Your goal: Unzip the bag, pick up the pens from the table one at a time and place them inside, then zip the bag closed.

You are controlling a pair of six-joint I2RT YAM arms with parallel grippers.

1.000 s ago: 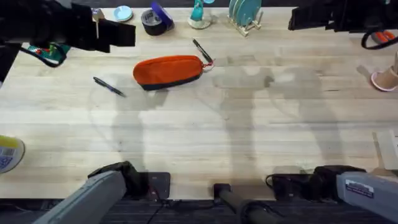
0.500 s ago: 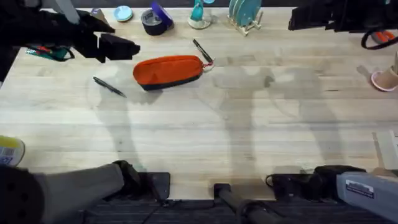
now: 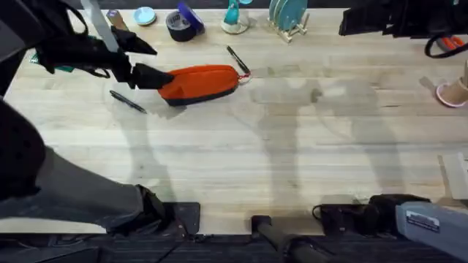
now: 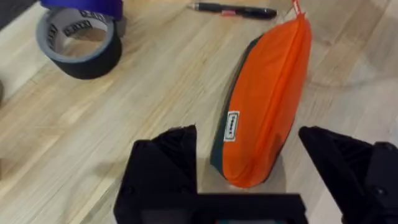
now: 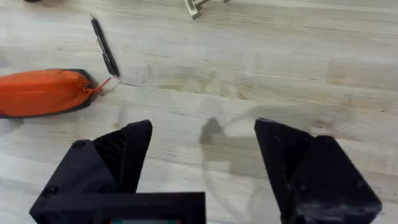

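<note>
Table [image 3: 292, 161]: 1 bag [image 3: 201, 82], 2 pens [image 3: 128, 101].

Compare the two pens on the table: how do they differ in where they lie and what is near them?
One pen lies beyond the orange bag's right end, close to its red zip pull; the other pen lies on the near side of the bag's left end, clear of it. The far pen has no arm near it; the near pen lies just in front of the left gripper, whose jaws are open at the bag's left end. Both are thin, dark and flat on the table.
</note>
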